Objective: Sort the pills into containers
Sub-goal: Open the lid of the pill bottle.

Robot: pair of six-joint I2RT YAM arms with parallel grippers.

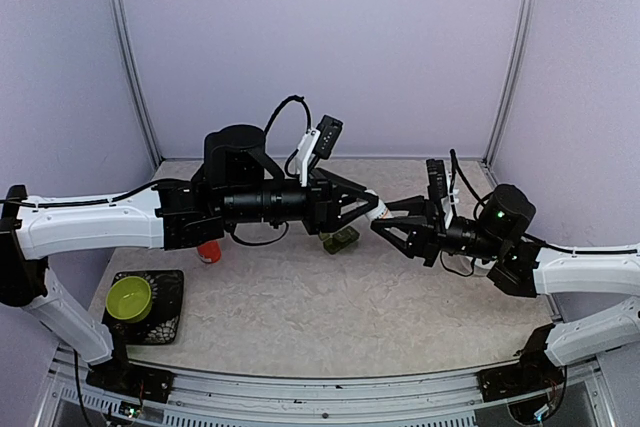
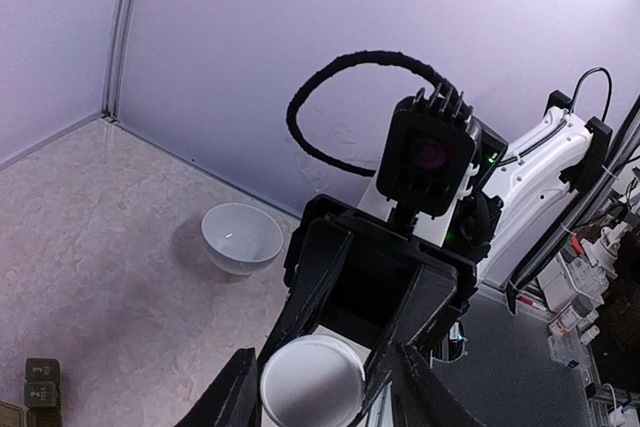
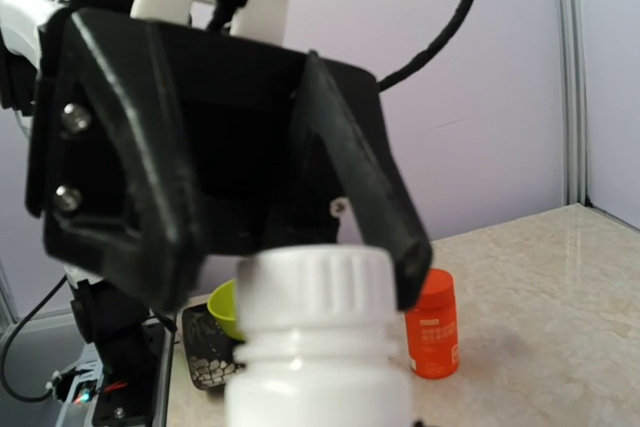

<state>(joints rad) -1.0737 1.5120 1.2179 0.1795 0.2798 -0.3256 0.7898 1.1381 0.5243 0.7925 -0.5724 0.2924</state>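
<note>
A small white bottle hangs in the air above the table, with my right gripper shut on its body. My left gripper meets it head-on. Its fingers stand open on either side of the ribbed white cap, close to it, with a thin gap still showing. The containers, a short row of dark green cells, lie on the table just below and left of the bottle, and also show at the lower left edge as green cells. No pills are in view.
An orange bottle stands on the table to the left. A lime-green bowl sits on a dark tray at the near left. A white bowl rests on the right side of the table.
</note>
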